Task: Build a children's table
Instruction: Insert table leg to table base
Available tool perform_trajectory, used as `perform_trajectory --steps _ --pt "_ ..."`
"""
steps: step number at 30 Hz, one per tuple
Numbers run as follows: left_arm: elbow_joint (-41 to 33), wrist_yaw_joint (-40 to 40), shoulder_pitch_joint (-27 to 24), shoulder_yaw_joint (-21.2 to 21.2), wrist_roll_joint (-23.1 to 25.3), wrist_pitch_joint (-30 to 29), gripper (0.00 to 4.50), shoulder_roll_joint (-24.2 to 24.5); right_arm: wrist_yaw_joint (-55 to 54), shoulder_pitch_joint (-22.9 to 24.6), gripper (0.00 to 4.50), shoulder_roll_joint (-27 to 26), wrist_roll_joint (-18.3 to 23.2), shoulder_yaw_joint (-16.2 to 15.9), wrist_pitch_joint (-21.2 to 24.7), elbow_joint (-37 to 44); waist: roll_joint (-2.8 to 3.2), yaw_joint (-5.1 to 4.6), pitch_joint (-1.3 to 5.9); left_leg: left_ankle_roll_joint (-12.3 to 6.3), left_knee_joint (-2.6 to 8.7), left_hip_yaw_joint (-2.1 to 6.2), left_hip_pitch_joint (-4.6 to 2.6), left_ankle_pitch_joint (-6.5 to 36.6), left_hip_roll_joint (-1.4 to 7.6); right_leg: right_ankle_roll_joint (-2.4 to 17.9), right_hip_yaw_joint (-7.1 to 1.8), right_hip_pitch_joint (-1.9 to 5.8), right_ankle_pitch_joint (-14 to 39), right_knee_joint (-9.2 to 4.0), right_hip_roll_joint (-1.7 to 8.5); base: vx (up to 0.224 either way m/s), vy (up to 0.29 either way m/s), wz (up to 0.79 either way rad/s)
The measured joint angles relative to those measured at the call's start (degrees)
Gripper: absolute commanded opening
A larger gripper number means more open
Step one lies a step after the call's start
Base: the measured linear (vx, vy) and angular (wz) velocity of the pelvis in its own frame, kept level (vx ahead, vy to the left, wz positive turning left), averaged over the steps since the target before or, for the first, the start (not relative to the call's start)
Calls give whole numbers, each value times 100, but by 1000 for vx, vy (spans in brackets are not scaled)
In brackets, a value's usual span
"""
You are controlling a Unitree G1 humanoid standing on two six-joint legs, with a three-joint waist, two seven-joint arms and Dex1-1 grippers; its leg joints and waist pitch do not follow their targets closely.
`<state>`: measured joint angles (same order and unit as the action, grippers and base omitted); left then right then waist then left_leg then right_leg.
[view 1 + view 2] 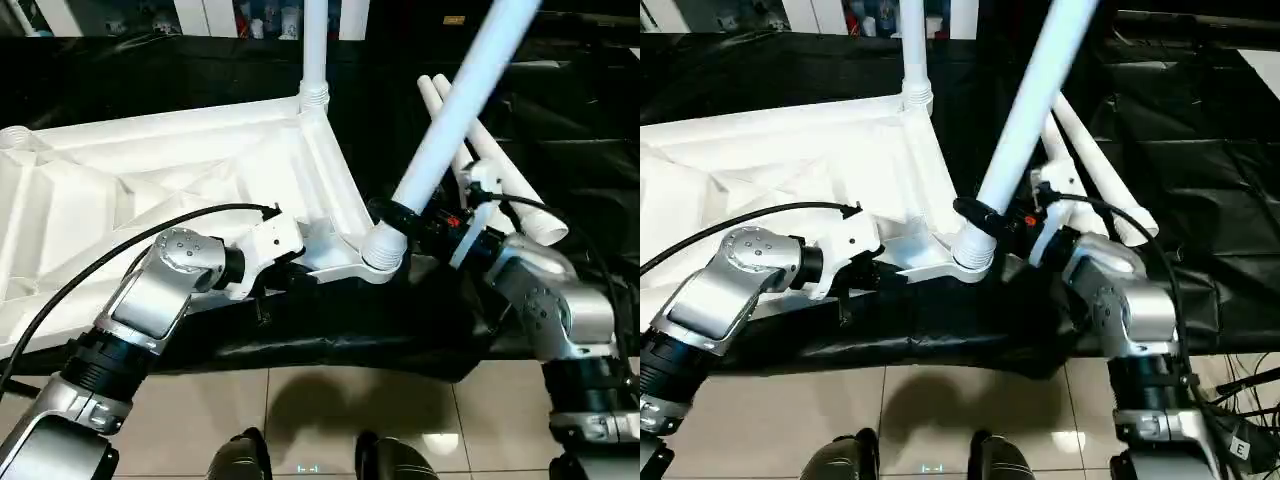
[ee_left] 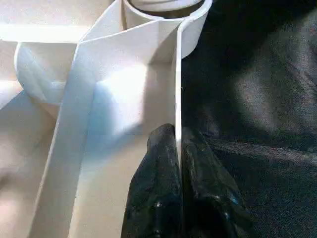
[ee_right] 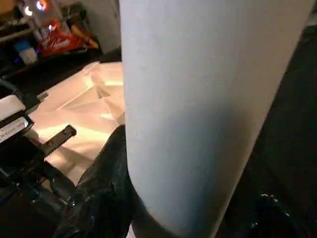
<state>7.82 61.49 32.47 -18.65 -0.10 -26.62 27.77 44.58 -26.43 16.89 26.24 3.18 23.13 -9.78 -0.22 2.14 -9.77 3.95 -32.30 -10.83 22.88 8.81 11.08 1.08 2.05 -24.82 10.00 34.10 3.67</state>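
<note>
Left pincer (image 2: 177, 163) clamped my tabletop (image 1: 150, 180) rim. Right pincer (image 1: 405, 215) gripped a tilted leg (image 1: 450, 120), foot at the corner socket (image 1: 383, 250).

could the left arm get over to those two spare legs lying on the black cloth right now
Probably not. The left gripper is clamped on the tabletop rim, and the two spare legs lie beyond the right gripper and its tilted leg.
</note>
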Motion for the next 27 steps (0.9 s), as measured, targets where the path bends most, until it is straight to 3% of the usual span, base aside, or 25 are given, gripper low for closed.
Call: perform_trajectory --steps 10,15,20,27 --pt "54 -27 20 -1 -7 6 0 -16 -253 383 182 -212 -109 -12 -425 259 4 -3 3 11 7 -9 -7 7 0 0 -1 4 0 0 4 0 0 0" --pt "91 -24 26 -6 -8 23 0 -17 -284 428 182 -1 -401 -332 -476 512 -1 -3 7 11 15 -14 -15 7 0 -1 -1 10 0 -1 7 0 0 0" --pt "150 0 22 -43 -7 17 0 -19 -147 363 182 286 -755 -713 -509 704 -24 -6 19 14 56 -27 -103 9 0 -76 0 91 46 -14 13 0 0 0" --pt "131 21 18 -91 -7 -5 0 -21 50 221 182 499 -928 -939 -369 736 -75 -12 56 15 66 -35 -101 9 -3 -85 -2 99 53 -16 19 0 0 0"
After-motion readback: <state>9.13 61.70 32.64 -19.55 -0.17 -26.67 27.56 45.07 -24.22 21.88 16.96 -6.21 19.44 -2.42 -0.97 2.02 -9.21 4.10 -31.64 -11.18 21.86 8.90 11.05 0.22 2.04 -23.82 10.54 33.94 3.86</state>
